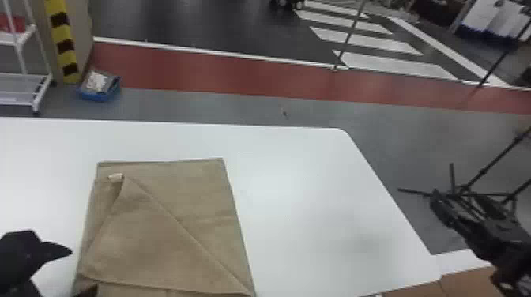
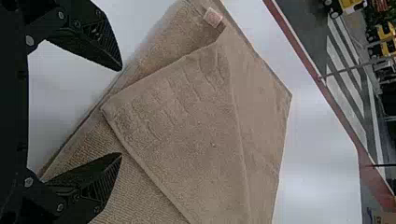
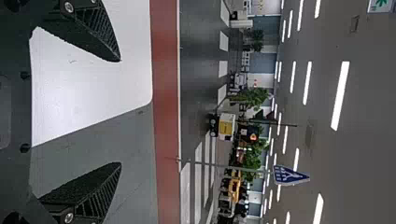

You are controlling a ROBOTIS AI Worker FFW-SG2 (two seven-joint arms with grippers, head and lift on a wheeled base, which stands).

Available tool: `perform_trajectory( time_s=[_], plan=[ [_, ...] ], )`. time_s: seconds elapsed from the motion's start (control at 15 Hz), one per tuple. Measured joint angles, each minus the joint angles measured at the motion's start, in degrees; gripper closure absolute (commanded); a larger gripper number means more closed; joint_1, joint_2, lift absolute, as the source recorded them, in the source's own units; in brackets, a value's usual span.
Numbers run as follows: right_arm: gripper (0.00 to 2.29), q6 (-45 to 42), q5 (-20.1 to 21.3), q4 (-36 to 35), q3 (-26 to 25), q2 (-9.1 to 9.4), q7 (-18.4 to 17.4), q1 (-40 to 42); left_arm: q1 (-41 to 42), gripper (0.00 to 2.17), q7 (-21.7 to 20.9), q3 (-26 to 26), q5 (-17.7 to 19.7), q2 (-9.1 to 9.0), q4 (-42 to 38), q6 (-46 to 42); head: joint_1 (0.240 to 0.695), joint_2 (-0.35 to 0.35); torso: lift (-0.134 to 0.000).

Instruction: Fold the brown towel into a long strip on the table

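Left jaws (image 1: 83, 270) open at 8 o'clock, beside brown towel (image 1: 158, 237). Right jaws (image 1: 470, 215) open at 4 o'clock. Towel lies toward 7 o'clock on white surface (image 1: 308, 197), triangular flap uppermost, pale tag (image 1: 116, 177) showing.

The white table (image 1: 308, 189) carries 1 brown towel (image 1: 197, 181), 1 pointed flap (image 1: 154, 237) folded over it, tip near a pale tag (image 1: 116, 177).

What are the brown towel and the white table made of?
The brown towel looks like matte, fuzzy cloth, maybe cotton: its surface is nubbly and it bends into soft folds. The white table has a smooth top with a faint sheen and no wood grain, so perhaps plastic or laminate; I can't tell which.
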Motion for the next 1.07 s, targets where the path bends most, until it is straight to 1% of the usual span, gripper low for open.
perform_trajectory(
  time_s=[0.27,0.47,0.73,1.07],
  plan=[
    [0.09,0.0,-0.5,0.4,0.1,-0.42,0.0,-0.4,-1.0,0.27,-0.4,-1.1,-2.5,0.08,0.6,2.4,0.695,-0.350,-0.101],
    [0.09,0.2,-0.9,0.9,0.1,-0.71,0.0,-0.9,-1.5,0.27,-0.5,-1.5,-3.3,0.22,0.8,3.3,0.695,-0.350,-0.101],
    [0.09,0.7,-1.0,1.0,0.3,-0.72,0.0,-1.3,-2.8,0.27,1.2,-3.4,-3.5,0.15,1.5,4.3,0.695,-0.350,-0.101],
    [0.09,0.9,-1.0,1.0,0.6,-0.64,0.0,-1.4,-4.6,0.27,3.5,-5.1,-2.7,-0.65,1.4,4.8,0.695,-0.350,-0.101]
  ],
)
